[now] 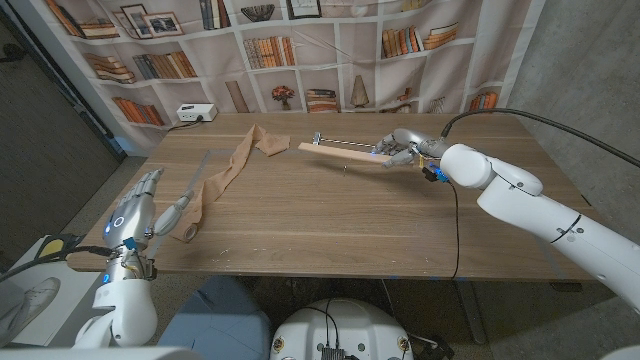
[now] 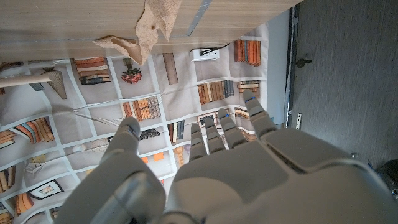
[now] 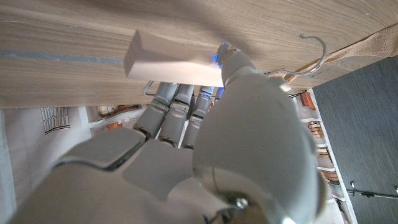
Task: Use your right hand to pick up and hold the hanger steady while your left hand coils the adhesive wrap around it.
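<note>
Gripping the hanger at its right end, your right hand is holding it over the far part of the table. Your left hand is hovering open, empty, beside the wrap lying at left.

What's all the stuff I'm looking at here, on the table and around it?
Hanger: one, pale wood with a metal hook, far middle of the table, its right end in the right hand.
Adhesive wrap: one, tan strip, lying loose from the far middle towards the table's left front, rolled up at its near end.
Table: one, brown wood.
Power strip: one, white, behind the table's far left corner.
Bookshelf backdrop: one, printed, behind the table.
Right hand: one, grey, fingers around the hanger's end.
Left hand: one, grey, fingers apart, holding nothing, at the table's left front edge.
</note>
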Motion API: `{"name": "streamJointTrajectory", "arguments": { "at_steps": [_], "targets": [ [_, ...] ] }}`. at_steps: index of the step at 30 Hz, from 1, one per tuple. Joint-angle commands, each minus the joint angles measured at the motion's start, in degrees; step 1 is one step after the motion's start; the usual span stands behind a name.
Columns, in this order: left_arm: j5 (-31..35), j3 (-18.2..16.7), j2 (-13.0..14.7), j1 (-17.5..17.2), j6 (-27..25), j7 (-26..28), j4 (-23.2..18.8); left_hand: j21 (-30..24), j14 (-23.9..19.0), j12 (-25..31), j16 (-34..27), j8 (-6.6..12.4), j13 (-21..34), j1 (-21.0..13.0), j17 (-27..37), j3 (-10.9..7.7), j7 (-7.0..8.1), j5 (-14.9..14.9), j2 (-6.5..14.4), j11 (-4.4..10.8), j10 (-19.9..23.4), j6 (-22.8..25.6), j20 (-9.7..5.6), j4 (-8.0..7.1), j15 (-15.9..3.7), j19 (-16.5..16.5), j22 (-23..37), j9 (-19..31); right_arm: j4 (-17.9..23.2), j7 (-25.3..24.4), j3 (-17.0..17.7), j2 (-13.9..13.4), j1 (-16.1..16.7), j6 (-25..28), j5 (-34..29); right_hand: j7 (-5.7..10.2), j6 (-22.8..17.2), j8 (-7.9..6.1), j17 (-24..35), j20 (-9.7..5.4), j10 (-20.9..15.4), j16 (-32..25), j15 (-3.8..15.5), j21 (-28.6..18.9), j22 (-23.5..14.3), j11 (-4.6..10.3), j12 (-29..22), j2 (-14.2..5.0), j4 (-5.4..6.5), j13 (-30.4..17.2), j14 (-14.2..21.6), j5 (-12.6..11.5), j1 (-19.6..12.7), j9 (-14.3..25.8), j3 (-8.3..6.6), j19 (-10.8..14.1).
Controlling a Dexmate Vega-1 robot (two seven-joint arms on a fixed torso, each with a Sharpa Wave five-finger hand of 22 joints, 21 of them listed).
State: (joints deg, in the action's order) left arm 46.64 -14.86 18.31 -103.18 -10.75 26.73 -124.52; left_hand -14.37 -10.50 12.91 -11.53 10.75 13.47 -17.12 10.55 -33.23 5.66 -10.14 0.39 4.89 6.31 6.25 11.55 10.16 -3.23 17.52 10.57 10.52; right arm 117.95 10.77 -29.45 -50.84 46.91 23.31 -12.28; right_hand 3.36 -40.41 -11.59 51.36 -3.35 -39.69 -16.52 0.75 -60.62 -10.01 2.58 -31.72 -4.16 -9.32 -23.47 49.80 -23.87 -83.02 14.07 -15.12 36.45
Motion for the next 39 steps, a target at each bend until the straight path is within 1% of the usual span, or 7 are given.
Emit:
{"name": "streamJointTrajectory", "arguments": {
  "at_steps": [1, 5, 9, 14, 19, 30, 39],
  "targets": [
    [-0.23, 0.53, -1.34, 0.37, -1.32, 0.73, 0.65, -1.49, -1.08, 0.19, -0.22, 0.14, 0.46, -1.28, 0.25, 0.33, 0.04, 0.23, -0.21, -0.71, -0.16, -0.72, 0.17, -0.4, 0.06, 4.06, 0.43, 0.28, 0.64, -0.65, 0.56, -0.63, 0.67, 0.15, 0.18, -0.13, -0.26, -0.19, 0.17, -5.19, -3.93, -0.2, 12.69, -0.34, -0.12, 3.34, -2.38, -1.48, -0.06, -4.58, 6.47, -0.3, -1.24, 0.22, -3.83, -0.52],
    [-0.14, 0.72, -1.51, 0.27, -1.15, 1.63, 0.95, -1.65, -1.9, 0.62, -0.45, 0.36, 0.61, -1.72, 0.29, 0.47, -1.15, 0.24, -0.46, -0.62, 0.59, -0.36, 0.61, -0.42, 0.29, 4.82, 0.46, 0.29, 0.67, -0.67, 0.54, -0.66, 0.65, 0.06, 0.2, -0.1, -0.25, -0.18, 0.23, -5.21, -4.03, -0.16, 12.69, -0.45, -0.12, 3.26, -2.36, -1.47, -0.07, -4.59, 6.51, -0.3, -1.25, 0.21, -3.88, -0.61],
    [-0.12, 0.93, -1.97, 0.41, -1.18, 2.8, 1.41, -1.78, -3.12, 1.52, -0.75, 0.54, 0.82, -2.2, 0.32, 0.69, -1.61, 0.24, -0.77, -0.73, 2.48, 0.04, 0.62, -0.49, 0.81, 5.64, 0.49, 0.29, 0.81, -0.67, 0.64, -0.8, 0.76, 0.13, 0.26, -0.12, -0.24, -0.17, 0.28, -5.21, -3.89, -0.11, 12.69, -0.57, -0.12, 3.32, -2.3, -1.45, -0.08, -4.7, 6.51, -0.29, -1.25, 0.21, -3.92, -0.69],
    [0.14, 1.31, -2.01, 0.56, -1.45, 3.28, 1.78, -1.92, -3.79, 1.71, -0.89, 0.56, 0.91, -2.5, 0.32, 0.77, -1.63, 0.22, -0.94, -0.86, 2.81, 0.14, 0.6, -0.47, 0.98, 6.23, 0.5, 0.28, 1.13, -0.86, 0.88, -1.01, 1.05, 0.44, 0.29, -0.14, -0.25, -0.17, 0.32, -5.21, -4.01, -0.06, 12.68, -0.71, -0.12, 3.29, -2.27, -1.44, -0.05, -4.7, 6.55, -0.29, -1.22, 0.2, -3.97, -0.78],
    [0.71, 1.8, -2.27, 0.85, -2.04, 4.05, 2.22, -1.12, -3.93, 2.06, -0.78, 0.56, 1.09, -2.61, 0.37, 1.12, -1.5, 0.25, -1.43, -0.68, 3.48, 0.18, 0.44, -0.6, 1.18, 4.6, 0.53, 0.28, 1.55, -1.03, 1.15, -1.23, 1.43, 0.85, 0.45, -0.17, -0.26, -0.17, 0.37, -5.21, -3.97, -0.04, 12.69, -0.81, -0.12, 3.38, -2.23, -1.43, -0.06, -4.75, 6.59, -0.28, -1.21, 0.2, -3.99, -0.83],
    [1.17, 2.01, -1.25, 1.1, -2.36, 3.35, 2.68, -0.47, -3.91, 2.21, -0.64, 0.67, 1.27, -2.81, 0.43, 1.42, -1.27, 0.23, -1.72, -0.29, 3.73, 0.53, 0.51, -0.74, 0.78, 3.35, 0.58, 0.29, 2.07, -1.51, 1.65, -1.64, 2.26, 1.22, 0.92, -0.13, -0.28, -0.16, 0.46, -5.19, -4.09, 0.05, 12.68, -1.05, -0.12, 3.35, -2.17, -1.41, -0.05, -4.79, 6.62, -0.28, -1.17, 0.19, -4.08, -0.98],
    [2.71, 1.6, 0.35, 1.31, -2.44, 3.08, 3.81, -0.53, -4.92, 2.78, -0.82, 1.4, 1.54, -3.95, 0.4, 1.43, -1.72, 0.12, -1.61, -0.52, 5.21, 2.91, 0.01, -0.64, 0.84, 4.06, 0.62, 0.31, 2.05, -1.52, 1.56, -1.81, 2.17, 1.36, 0.83, -0.16, -0.3, -0.15, 0.52, -5.18, -4.07, 0.16, 12.67, -1.32, -0.11, 3.35, -2.03, -1.47, -0.02, -4.81, 6.73, -0.28, -1.13, 0.18, -4.21, -1.18]
  ]
}}
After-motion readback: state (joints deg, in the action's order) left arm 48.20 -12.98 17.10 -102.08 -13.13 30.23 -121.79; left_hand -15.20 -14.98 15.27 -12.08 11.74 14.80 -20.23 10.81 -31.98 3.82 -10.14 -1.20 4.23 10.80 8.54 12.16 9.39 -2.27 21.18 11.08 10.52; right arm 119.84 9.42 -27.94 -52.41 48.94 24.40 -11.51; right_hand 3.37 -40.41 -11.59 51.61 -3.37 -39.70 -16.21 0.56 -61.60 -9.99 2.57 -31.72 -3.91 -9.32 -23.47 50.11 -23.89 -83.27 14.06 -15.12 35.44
